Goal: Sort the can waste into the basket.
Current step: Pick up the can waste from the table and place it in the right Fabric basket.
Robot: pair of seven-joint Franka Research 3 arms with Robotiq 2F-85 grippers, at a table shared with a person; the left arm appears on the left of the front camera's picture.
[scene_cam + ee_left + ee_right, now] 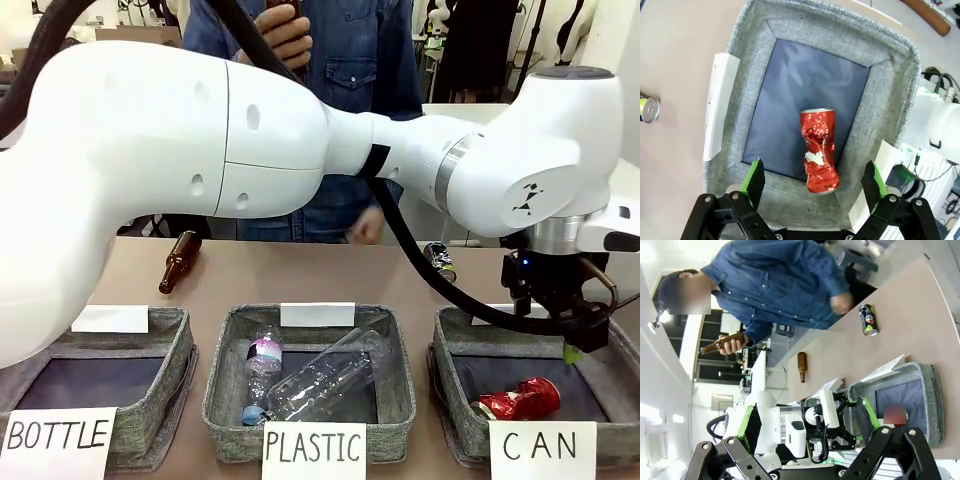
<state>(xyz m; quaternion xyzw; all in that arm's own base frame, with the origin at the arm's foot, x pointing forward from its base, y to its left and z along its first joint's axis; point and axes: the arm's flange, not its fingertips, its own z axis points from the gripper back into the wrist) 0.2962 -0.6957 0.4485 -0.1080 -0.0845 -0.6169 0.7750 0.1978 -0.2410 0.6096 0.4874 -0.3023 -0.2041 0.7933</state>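
We see the red can [819, 150] lying on its side on the dark floor of the CAN basket [452, 385], crumpled at the waist. Its ends point to the side walls. This basket sits at the table's [300, 275] near right corner, its handwritten card [542, 450] on the front wall and a blank white tag [720, 105] on the far rim.

Straight above it hangs the left gripper [814, 172], its arm reaching right across from the left side. The jaws are spread wide with nothing between them, and the red can lies below the gap, untouched.

The dark can [440, 262] lies on its side on the bare table just beyond the basket's far left corner, toward the far edge.

Moving out, the PLASTIC basket [225, 385] sits at the middle of the near edge with clear bottles [320, 380] lying inside. The BOTTLE basket [170, 370] sits at the near left. A brown bottle [180, 262] lies on the table behind it.

The right gripper [807, 417] is up off the table, jaws apart and empty.

At the far edge stands a person in a denim shirt [360, 60], one hand [735, 342] gripping a second brown bottle [715, 345].
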